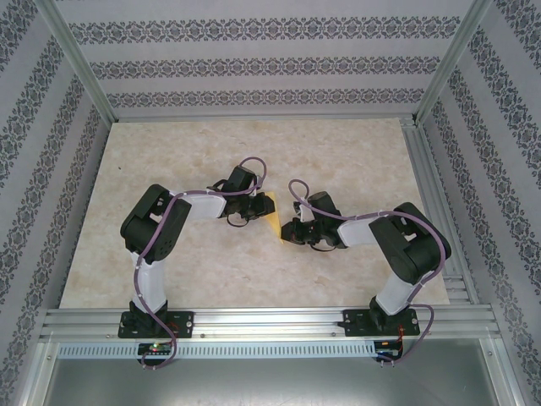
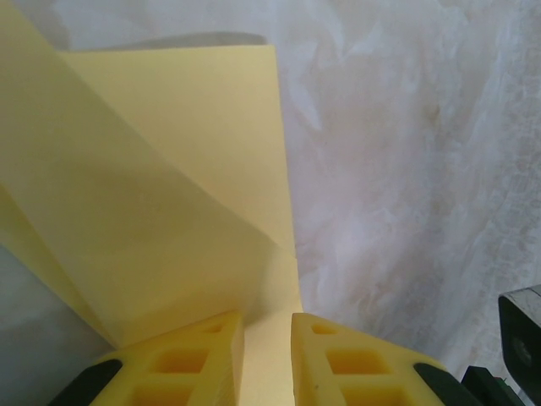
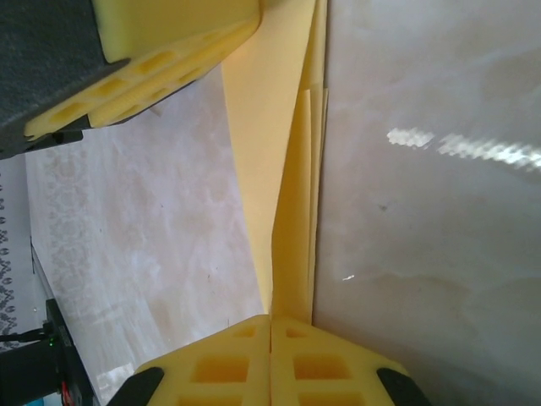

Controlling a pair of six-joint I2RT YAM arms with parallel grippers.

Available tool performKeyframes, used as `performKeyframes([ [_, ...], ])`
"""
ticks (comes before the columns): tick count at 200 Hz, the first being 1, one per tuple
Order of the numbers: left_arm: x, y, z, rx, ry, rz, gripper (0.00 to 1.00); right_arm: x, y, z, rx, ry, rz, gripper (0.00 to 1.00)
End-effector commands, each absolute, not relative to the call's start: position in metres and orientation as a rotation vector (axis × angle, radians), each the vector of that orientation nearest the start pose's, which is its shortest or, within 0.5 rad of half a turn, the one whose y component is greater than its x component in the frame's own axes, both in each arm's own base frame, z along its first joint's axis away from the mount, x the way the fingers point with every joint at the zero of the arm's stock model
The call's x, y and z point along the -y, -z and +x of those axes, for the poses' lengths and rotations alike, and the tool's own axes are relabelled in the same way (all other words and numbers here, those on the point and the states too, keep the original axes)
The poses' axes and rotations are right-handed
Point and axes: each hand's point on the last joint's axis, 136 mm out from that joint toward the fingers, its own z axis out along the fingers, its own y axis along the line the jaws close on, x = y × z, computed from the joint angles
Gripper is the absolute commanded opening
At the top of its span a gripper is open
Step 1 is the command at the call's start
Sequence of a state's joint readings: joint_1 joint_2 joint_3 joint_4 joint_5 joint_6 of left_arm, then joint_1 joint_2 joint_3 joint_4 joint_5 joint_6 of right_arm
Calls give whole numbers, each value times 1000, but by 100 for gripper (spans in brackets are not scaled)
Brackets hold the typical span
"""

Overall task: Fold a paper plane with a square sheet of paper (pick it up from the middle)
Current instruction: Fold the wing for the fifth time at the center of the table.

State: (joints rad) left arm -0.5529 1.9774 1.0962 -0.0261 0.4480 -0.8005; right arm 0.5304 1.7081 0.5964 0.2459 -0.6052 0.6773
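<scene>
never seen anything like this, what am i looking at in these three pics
Two robot arms are bolted at the near edge of a pale table. The overhead picture looks down from behind them; the other two come from wrist cameras, so the yellow blocks are each arm's own fingers. Between the arms is a partly folded yellow sheet of paper. The right tool pinches one end shut. The left tool straddles the other end with a small gap, so its grip is unclear.

Top external: high at near edge, looking down over table (image 1: 211,271). Wrist views: close, probably sharing same paper (image 2: 169,211).
</scene>
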Motion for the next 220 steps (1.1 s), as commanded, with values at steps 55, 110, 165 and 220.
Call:
performKeyframes([
  [55,295,6,348,-2807,933,-165,23,-257,-1,230,-2814,-1062,-229,10],
  [110,295,7,347,-2809,931,-168,23,-253,4,219,-2866,-1013,-271,8],
  [165,296,8,346,-2815,939,-166,23,-262,-38,234,-2732,-1059,-273,15],
  [220,296,10,345,-2819,942,-159,23,-272,-67,258,-2655,-1050,-292,20],
])
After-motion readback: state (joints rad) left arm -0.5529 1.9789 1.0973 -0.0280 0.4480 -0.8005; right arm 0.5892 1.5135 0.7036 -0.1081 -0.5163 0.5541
